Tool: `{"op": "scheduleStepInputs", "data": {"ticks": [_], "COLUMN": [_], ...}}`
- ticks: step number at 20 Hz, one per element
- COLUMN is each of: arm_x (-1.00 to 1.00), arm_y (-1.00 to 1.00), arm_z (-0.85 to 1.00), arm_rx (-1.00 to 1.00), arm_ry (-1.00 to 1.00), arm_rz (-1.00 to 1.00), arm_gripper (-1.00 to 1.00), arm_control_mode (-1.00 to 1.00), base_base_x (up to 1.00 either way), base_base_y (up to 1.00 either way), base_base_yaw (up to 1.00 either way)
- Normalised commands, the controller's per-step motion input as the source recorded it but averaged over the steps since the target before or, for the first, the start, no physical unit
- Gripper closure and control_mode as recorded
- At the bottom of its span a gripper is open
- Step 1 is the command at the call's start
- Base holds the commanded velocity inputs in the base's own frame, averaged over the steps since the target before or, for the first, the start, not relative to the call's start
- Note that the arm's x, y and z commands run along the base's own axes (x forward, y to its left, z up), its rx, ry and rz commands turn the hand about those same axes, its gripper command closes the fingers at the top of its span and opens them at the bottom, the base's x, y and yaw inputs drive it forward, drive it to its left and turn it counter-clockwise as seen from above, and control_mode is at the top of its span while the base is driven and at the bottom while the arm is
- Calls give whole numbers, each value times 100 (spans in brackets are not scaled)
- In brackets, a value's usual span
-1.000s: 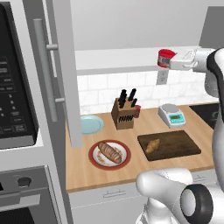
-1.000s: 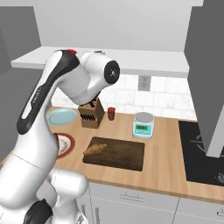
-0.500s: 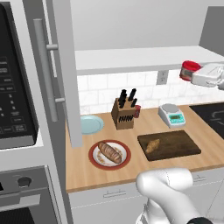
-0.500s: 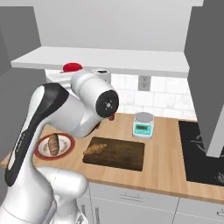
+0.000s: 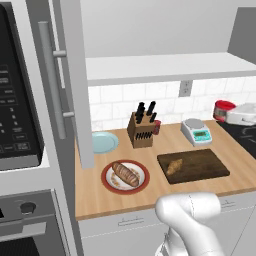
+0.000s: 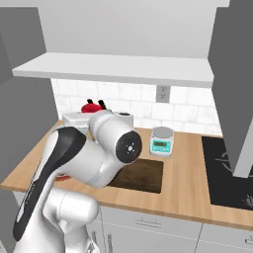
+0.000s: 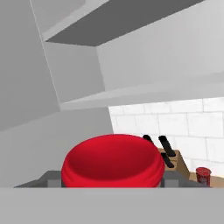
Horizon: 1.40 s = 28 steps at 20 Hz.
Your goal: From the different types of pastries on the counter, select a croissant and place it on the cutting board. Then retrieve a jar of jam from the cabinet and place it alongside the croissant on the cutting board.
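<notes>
Gripper [image 5: 231, 114], left base view: at the right edge, above the counter [image 5: 150, 185], closed on the jar of jam [image 5: 223, 110], which is carried in the air near the stovetop [image 5: 247, 137] corner. The croissant [image 5: 174, 166] lies on the left part of the cutting board [image 5: 195, 166]. The scored loaf [image 5: 125, 174] sits on a red-rimmed plate [image 5: 107, 176] left of the board; a pale blue plate [image 5: 103, 142], a knife block [image 5: 141, 129] and a kitchen scale [image 5: 196, 132] stand nearer the tiled wall. The cabinet door [image 5: 72, 80] hangs open, its shelf [image 5: 165, 66] bare.

Right base view: the jar shows as a red cap [image 6: 93, 106] behind the arm's elbow, over the left of the counter. The board [image 6: 146, 175] is partly hidden by the arm; the scale [image 6: 161, 141] stands behind it.

Hand view: the jar's red lid [image 7: 111, 161] sits between the fingers [image 7: 49, 178], held from both sides. Behind it are the knife block [image 7: 173, 159] and a small red cup [image 7: 203, 174].
</notes>
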Motion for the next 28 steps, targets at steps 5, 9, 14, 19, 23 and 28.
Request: {"op": "scheduleStepInputs", "data": {"ticks": [5, 9, 14, 19, 23, 28], "arm_x": [14, 0, 10, 31, 7, 1], "arm_y": [-19, -57, -36, -14, -8, -10], "arm_z": [-68, -86, -59, -17, -40, -69], "arm_rx": [-1, 0, 0, 0, 0, -1], "arm_ry": [22, -3, -5, 0, 0, -2], "arm_rz": [4, 11, 15, 20, 21, 16], "arm_gripper": [100, 100, 100, 100, 100, 100], "arm_control_mode": [-100, -100, -100, -100, -100, -100], "base_base_x": [0, 0, 0, 0, 0, 0], "base_base_y": [0, 0, 0, 0, 0, 0], "base_base_yaw": [0, 0, 0, 0, 0, 0]}}
